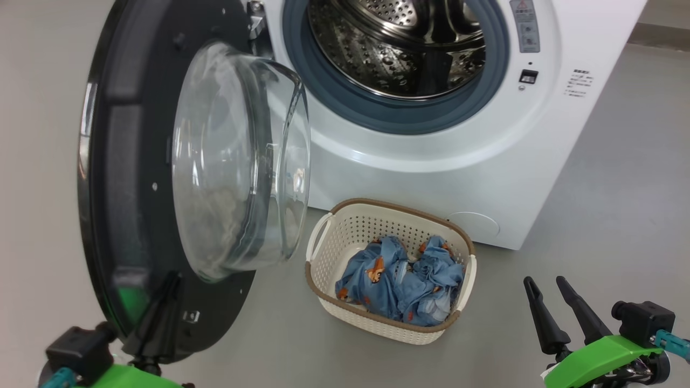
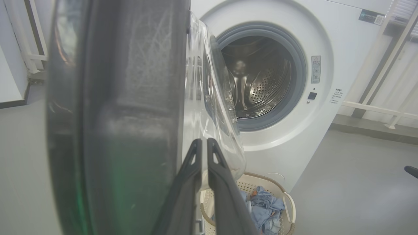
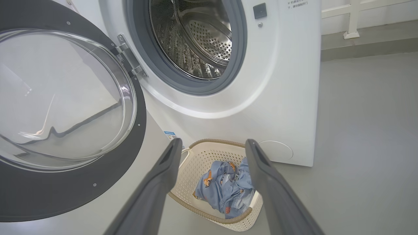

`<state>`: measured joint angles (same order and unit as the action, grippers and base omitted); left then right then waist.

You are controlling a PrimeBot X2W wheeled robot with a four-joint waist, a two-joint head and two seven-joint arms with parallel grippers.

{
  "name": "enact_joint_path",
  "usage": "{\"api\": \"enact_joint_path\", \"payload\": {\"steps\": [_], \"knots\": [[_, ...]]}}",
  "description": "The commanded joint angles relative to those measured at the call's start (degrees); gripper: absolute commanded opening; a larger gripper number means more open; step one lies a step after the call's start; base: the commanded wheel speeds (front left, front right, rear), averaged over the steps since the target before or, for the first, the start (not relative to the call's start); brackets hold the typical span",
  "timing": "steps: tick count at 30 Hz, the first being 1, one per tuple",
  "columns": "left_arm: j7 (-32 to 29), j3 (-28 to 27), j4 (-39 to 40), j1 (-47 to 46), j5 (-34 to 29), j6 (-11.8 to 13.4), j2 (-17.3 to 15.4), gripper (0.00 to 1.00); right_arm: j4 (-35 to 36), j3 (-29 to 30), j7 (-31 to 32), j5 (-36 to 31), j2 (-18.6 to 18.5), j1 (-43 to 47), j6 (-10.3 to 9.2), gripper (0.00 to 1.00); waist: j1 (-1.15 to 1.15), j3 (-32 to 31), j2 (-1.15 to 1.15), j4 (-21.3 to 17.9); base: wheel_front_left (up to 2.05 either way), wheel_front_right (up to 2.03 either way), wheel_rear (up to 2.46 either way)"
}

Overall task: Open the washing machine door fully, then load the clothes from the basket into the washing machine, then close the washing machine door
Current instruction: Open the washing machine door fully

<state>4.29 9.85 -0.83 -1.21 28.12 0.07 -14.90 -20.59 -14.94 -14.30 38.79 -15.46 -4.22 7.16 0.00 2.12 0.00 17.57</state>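
The washing machine (image 1: 431, 183) (image 2: 281, 147) (image 3: 277, 98) stands with its steel drum (image 1: 399, 48) exposed. The washing machine door (image 1: 129, 161) (image 2: 114, 114) (image 3: 65, 195) is swung out to the left, its glass bowl facing the basket. On the floor before the machine sits the cream basket (image 1: 388, 202) (image 2: 261, 178) (image 3: 196, 163), holding the crumpled light blue clothes (image 1: 399, 280) (image 2: 264, 205) (image 3: 222, 186). My left gripper (image 1: 171, 279) (image 2: 204, 141) is shut, its tips against the door's lower inner face with nothing held. My right gripper (image 1: 545, 280) (image 3: 213, 143) hangs open, right of the basket and apart from it.
Grey floor (image 1: 620, 188) spreads to the right of the machine and around the basket. White rails (image 2: 375, 107) line the wall at the right in the left wrist view, and a dark object (image 2: 411, 170) pokes in at that view's right edge.
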Motion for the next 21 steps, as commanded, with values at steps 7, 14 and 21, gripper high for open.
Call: {"api": "enact_joint_path", "payload": {"steps": [7,14,21], "knots": [[-0.5,-5.15,-1.26,-5.26,0.35,0.83,-4.35,0.0,1.44,-0.51,-0.7,-0.82,-0.21,-2.53,0.33,1.0,0.0,1.43,0.0,2.54,0.0,0.0,0.0],[-0.98,-5.73,-5.39,-8.43,0.51,0.49,-5.81,0.0,1.43,-0.4,-0.7,-1.03,0.06,-2.99,0.33,1.0,0.0,2.24,0.0,4.65,0.0,0.0,0.0],[-1.44,-6.48,-11.57,-12.93,1.35,-0.24,-7.19,0.0,1.48,-0.08,-0.7,-1.5,0.16,-4.47,0.33,1.0,0.0,4.68,0.0,6.93,0.0,0.0,0.0]]}}
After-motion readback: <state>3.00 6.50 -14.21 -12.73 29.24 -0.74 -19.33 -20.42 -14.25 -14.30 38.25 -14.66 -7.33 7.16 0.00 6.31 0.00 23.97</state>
